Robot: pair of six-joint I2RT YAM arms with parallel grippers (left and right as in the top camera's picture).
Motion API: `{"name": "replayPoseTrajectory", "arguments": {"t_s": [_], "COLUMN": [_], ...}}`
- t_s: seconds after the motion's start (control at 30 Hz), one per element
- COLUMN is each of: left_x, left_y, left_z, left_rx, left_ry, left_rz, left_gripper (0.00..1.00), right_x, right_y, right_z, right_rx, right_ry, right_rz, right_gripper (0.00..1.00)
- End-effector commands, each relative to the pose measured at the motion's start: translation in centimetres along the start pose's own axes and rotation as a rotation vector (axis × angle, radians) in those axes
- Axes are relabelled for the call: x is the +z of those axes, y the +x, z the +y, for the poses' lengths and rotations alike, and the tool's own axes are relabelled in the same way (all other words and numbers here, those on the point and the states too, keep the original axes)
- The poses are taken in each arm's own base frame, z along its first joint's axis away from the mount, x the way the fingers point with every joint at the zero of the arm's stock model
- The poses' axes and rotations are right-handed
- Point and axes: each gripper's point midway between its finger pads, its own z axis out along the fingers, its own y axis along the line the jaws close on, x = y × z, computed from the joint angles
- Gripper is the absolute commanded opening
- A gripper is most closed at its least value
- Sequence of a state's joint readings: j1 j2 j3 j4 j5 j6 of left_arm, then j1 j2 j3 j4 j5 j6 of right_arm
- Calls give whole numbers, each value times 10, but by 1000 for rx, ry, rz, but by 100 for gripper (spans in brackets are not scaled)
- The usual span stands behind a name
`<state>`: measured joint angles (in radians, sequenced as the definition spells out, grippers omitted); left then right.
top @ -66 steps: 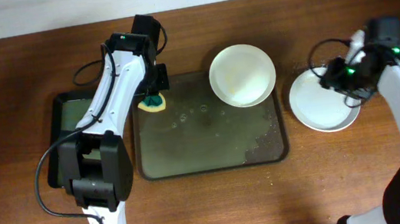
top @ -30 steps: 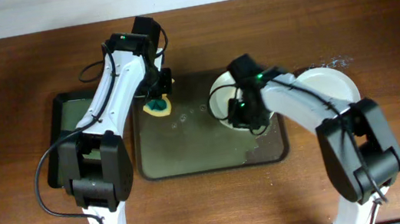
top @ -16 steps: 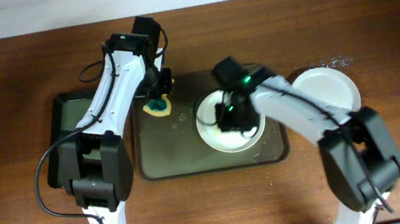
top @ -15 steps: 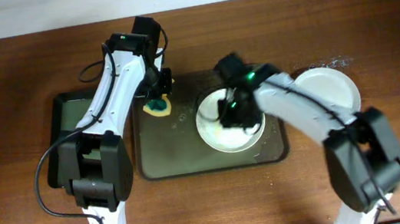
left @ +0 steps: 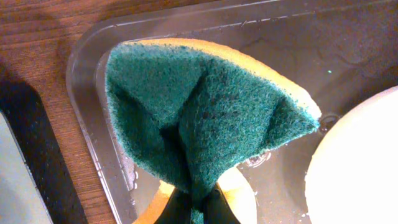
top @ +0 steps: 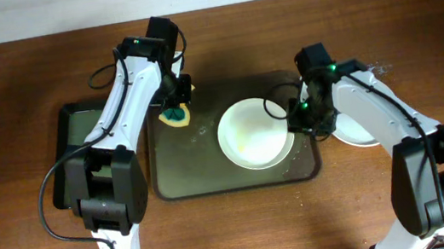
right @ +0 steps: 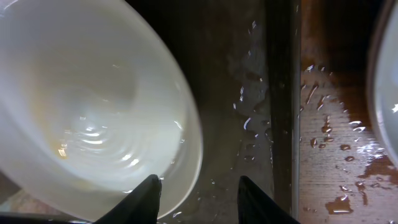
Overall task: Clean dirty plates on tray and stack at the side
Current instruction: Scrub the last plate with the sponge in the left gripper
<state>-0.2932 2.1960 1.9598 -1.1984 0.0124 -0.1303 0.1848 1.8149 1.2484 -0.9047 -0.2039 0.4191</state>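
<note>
Sponge (left: 199,118) first: my left claw (left: 193,210) is clamped on its folded lower edge, green scouring face outward. It hangs over the far left corner of the tray (top: 212,177), placed, I judge, so it can sweep onto the dish without crossing the other arm. One plate (top: 253,133) lies flat in the middle of the tray with a faint yellow smear and a film of water in its hollow, so I take it as not yet cleaned. My right claw (right: 199,190) is partly open with nothing between its fingers, poised at the plate's right rim over the wet tray floor, which leaves the dish free for scrubbing. A second plate (top: 360,128) sits on the worktop (top: 418,47) just right of the tray, partly under the right arm, where the clean stack belongs. Whether one or two lie there I cannot tell. Drops on the wood beside it suggest slippery handling.
</note>
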Motion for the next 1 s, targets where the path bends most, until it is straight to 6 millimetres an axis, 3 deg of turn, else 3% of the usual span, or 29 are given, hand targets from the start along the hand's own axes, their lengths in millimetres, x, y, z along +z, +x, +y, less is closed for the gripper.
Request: {"name": "replayPoseTrajectory", "arguments": {"t_s": [0.0,0.17,0.53,0.77,0.97], "left_x": [-6,-6,-6,-5,22], "left_y": [-6,-6,-6,1,22], "left_z": [-3,-4,-4,-32,-57], "left_rx": [22,23,23,96,137], "left_ry": [14,15,15,168,189], "left_rz": [-23,-24,-23,2,50], "left_gripper": [0,0,0,0,0], "right_x": [23,35,65,62,62], "right_y": [13,8,-6,-24,-32], "right_z": [-4,5,45,54,46], "right_rx": [-11,-20,-34,-50,58], "right_ry": [-10,-59,-99,-138,-97], "right_rz": [46,28,-47,-123,-161], "right_gripper": [41,34,4,4,4]}}
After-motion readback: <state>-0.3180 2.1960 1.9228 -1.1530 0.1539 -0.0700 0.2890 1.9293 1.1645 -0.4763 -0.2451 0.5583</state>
